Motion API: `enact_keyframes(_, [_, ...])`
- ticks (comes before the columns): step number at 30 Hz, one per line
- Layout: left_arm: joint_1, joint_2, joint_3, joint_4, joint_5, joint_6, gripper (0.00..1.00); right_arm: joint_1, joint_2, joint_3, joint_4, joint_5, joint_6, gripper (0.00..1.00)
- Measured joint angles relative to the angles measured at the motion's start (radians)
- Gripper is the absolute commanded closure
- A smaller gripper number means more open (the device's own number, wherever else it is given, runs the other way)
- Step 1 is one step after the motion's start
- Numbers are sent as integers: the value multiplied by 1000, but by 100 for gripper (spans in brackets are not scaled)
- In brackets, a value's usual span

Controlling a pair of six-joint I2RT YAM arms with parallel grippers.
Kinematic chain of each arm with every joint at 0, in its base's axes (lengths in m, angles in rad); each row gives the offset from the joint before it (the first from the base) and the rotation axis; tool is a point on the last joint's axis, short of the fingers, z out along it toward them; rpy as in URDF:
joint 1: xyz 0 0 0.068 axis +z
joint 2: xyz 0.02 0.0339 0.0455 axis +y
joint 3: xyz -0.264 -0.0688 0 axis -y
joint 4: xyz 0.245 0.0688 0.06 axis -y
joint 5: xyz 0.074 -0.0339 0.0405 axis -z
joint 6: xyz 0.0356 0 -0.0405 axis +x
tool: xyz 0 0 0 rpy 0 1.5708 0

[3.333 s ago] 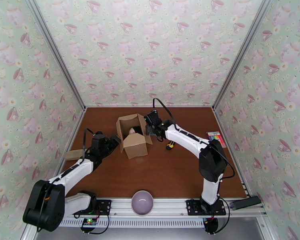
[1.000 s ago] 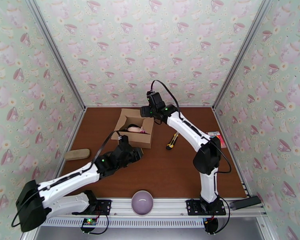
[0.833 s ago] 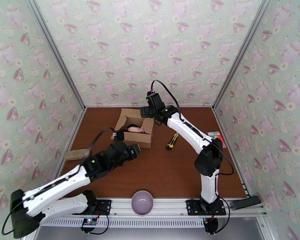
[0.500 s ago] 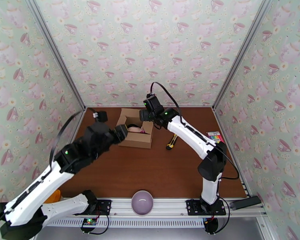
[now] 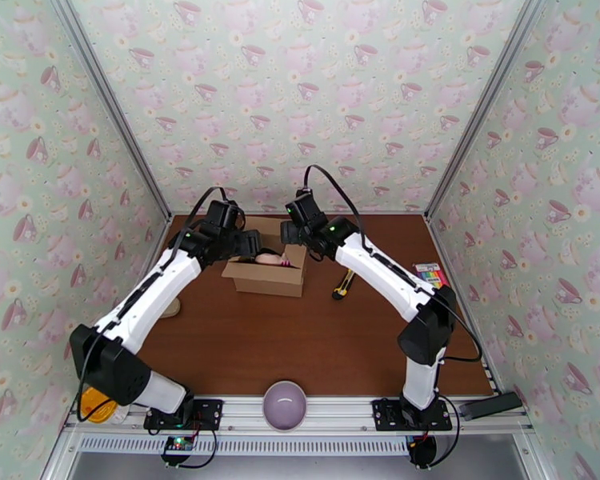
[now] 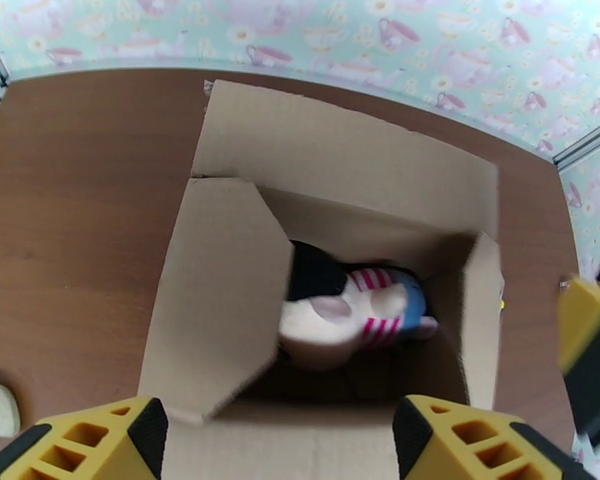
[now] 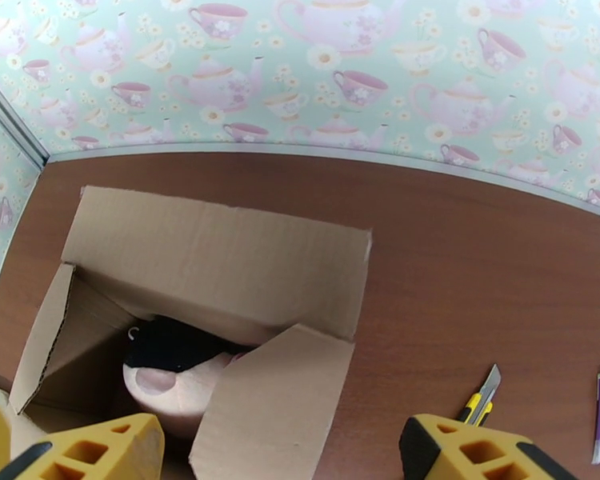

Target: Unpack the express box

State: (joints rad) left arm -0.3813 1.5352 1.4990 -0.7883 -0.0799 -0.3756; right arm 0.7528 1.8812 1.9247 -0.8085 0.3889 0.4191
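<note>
While hanging released, spread wide and empty, the left gripper [image 6: 280,446] is hovering just above the plain brown cardboard express box [image 6: 220,298], flaps open. The right gripper [image 7: 276,450], equally spread and empty, is hovering over its opposite end. Below both, a pink-and-black soft toy [image 6: 340,318] is lying inside.

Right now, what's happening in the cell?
Both arms hang over the express box at the far side of the table, its flaps open. The left fingers and right fingers stand open above it, holding nothing. A soft toy lies inside, not yet taken out. A utility knife lies on the table to the box's right.
</note>
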Motion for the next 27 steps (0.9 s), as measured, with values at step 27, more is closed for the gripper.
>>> enact_keyframes(27, [34, 133, -7, 51, -64, 81, 27, 5, 10, 0, -13, 21, 14, 17])
